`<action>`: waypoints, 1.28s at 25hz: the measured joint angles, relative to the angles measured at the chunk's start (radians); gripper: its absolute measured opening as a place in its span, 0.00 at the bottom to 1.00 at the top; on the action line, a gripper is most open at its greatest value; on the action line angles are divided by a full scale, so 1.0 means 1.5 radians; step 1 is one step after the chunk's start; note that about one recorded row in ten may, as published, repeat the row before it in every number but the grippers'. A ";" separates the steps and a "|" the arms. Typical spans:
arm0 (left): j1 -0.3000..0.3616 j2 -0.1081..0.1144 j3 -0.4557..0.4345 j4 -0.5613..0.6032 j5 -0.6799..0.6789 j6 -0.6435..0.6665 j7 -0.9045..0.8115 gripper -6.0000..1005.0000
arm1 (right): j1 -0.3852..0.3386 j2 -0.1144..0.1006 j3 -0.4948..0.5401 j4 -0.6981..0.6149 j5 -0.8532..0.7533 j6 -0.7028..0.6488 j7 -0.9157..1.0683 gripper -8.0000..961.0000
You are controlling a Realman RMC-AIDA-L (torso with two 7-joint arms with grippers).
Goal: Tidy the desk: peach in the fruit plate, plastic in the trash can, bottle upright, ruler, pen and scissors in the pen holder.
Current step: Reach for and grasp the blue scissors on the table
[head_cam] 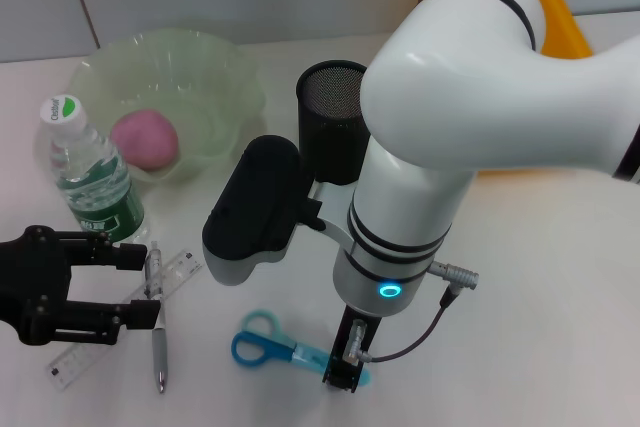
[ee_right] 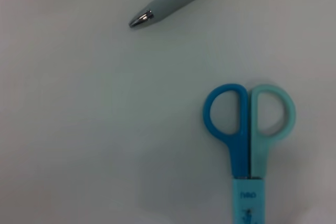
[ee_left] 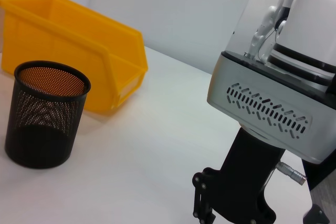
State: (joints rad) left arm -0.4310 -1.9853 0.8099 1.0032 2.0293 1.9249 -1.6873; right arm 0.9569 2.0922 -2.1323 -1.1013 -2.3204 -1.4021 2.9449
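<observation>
on my white bench (head_cam: 560,277) lie the scissors (head_cam: 268,344), pen (head_cam: 157,319) and clear ruler (head_cam: 120,322). the bottle (head_cam: 90,175) stands upright beside the green fruit plate (head_cam: 225,87); black mesh pen holder (head_cam: 330,117) and yellow bin (head_cam: 565,22) stand farther back.

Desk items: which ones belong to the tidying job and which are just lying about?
Job things:
peach in fruit plate
bottle, upright
ruler
pen
scissors
pen holder
right pincer at the scissors' blade end
left pincer by pen and ruler

Lying about:
yellow bin
</observation>
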 joint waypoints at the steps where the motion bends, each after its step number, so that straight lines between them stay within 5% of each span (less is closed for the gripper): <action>1: 0.000 0.000 0.000 0.000 0.000 0.000 0.000 0.75 | 0.000 0.000 0.000 0.000 0.000 0.000 0.000 0.24; 32: -0.001 -0.001 -0.002 0.000 -0.002 -0.001 0.001 0.75 | -0.013 -0.005 0.027 -0.025 -0.009 -0.013 -0.003 0.19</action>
State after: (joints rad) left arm -0.4326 -1.9869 0.8066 1.0032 2.0262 1.9233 -1.6863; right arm 0.9375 2.0846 -2.0915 -1.1392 -2.3335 -1.4213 2.9397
